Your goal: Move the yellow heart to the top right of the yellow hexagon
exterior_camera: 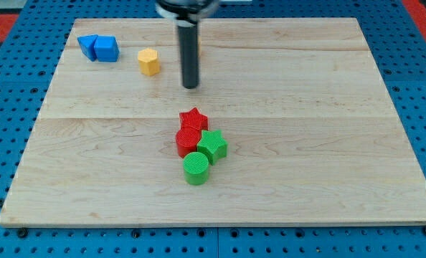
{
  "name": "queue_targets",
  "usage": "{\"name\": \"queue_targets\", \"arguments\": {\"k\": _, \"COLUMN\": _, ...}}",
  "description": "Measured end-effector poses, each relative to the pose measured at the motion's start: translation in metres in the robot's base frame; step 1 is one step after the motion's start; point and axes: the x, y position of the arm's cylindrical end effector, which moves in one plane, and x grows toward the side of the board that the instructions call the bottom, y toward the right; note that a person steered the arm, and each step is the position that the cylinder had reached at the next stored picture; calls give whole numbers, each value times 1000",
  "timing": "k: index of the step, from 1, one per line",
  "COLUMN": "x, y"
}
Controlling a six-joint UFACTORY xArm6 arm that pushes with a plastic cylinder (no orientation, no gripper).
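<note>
The yellow hexagon [148, 62] sits near the view's top left of the wooden board [306, 107]. My tip [191, 87] rests on the board to the hexagon's right and slightly below it, a short gap away and not touching. The rod [189, 50] hides most of the yellow heart; only a thin yellow sliver [199, 48] shows at the rod's right edge, above my tip and to the upper right of the hexagon.
Two blue blocks [98, 48] sit side by side at the view's top left. A cluster lies at the centre: a red star [193, 119], a red block [186, 142], a green star [212, 145] and a green cylinder [196, 168].
</note>
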Motion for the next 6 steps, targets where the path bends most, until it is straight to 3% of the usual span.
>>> {"name": "queue_targets", "arguments": {"k": 1, "x": -33, "y": -33}}
{"name": "queue_targets", "arguments": {"k": 2, "x": -75, "y": -27}}
{"name": "queue_targets", "arguments": {"k": 4, "x": -56, "y": 122}}
{"name": "queue_targets", "arguments": {"k": 5, "x": -90, "y": 94}}
{"name": "queue_targets", "arguments": {"k": 6, "x": -94, "y": 2}}
